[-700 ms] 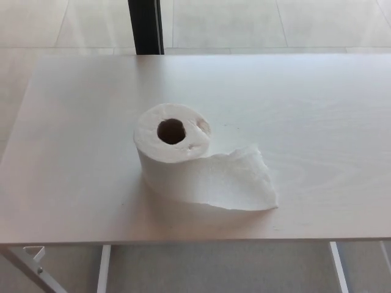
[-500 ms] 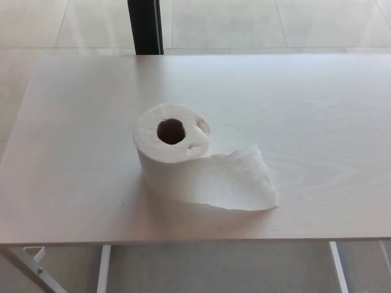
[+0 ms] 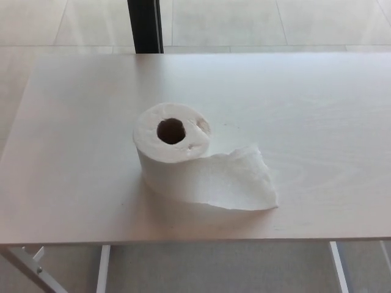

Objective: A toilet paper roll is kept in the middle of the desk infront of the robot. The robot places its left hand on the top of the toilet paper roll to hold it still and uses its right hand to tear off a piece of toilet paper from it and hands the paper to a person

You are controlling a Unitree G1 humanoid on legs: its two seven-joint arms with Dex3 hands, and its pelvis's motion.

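Observation:
A white toilet paper roll [image 3: 172,146] stands upright near the middle of the pale wooden desk [image 3: 73,152], its brown core hole facing up. A loose tail of paper [image 3: 238,180] trails from the roll to the right and stands on its long edge on the desk, ending in a ragged edge close to the front edge. Neither of my hands shows in the head view.
A dark vertical post [image 3: 145,25] rises behind the desk's far edge. Light floor tiles lie beyond it. Grey metal desk legs [image 3: 102,268] show below the front edge.

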